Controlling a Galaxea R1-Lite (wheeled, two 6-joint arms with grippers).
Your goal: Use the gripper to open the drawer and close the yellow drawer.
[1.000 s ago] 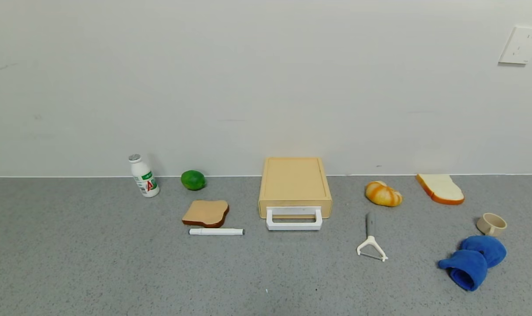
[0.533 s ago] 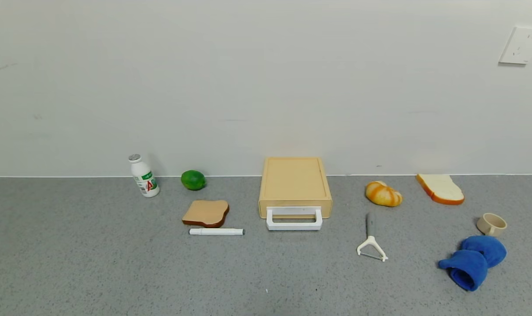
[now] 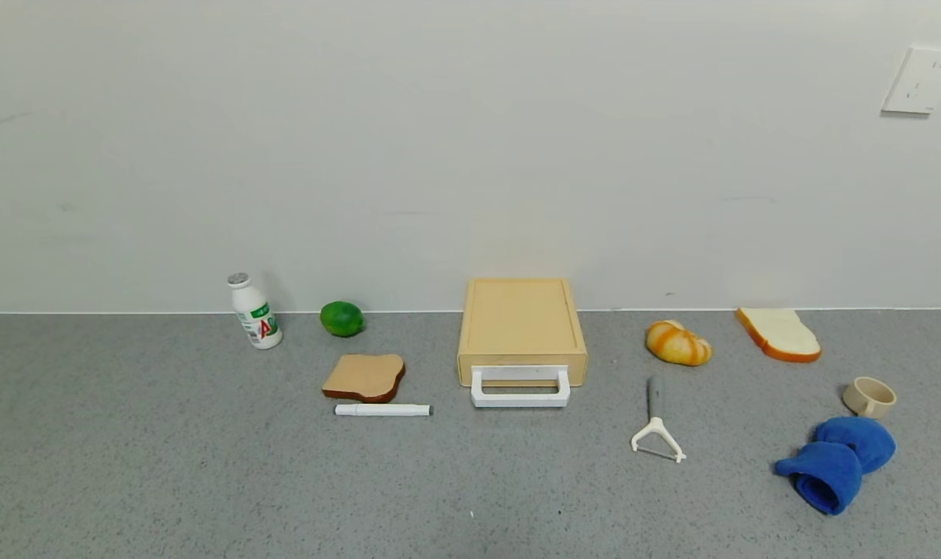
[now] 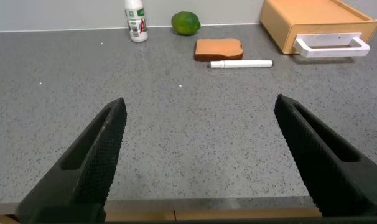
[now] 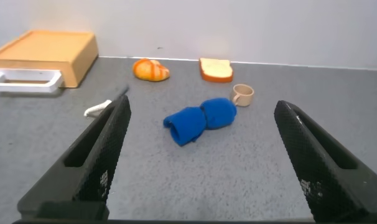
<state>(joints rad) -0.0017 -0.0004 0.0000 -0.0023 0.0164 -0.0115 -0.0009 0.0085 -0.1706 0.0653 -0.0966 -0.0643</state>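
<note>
The pale yellow-tan drawer point(image 3: 521, 322) stands against the back wall at the table's middle, its tray pushed in and its white loop handle point(image 3: 520, 387) facing me. It also shows in the left wrist view point(image 4: 319, 22) and in the right wrist view point(image 5: 48, 53). Neither arm shows in the head view. My left gripper point(image 4: 201, 109) is open and empty, hanging over the table's front edge, far from the drawer. My right gripper point(image 5: 204, 112) is open and empty, high over the front edge near the blue cloth point(image 5: 198, 120).
Left of the drawer are a white bottle point(image 3: 254, 310), a green lime point(image 3: 342, 318), a brown toast slice point(image 3: 364, 376) and a white marker point(image 3: 383, 409). To the right lie a bread roll point(image 3: 678, 342), a white bread slice point(image 3: 779, 334), a peeler point(image 3: 656, 423), a beige cup point(image 3: 869, 397) and the blue cloth point(image 3: 837, 462).
</note>
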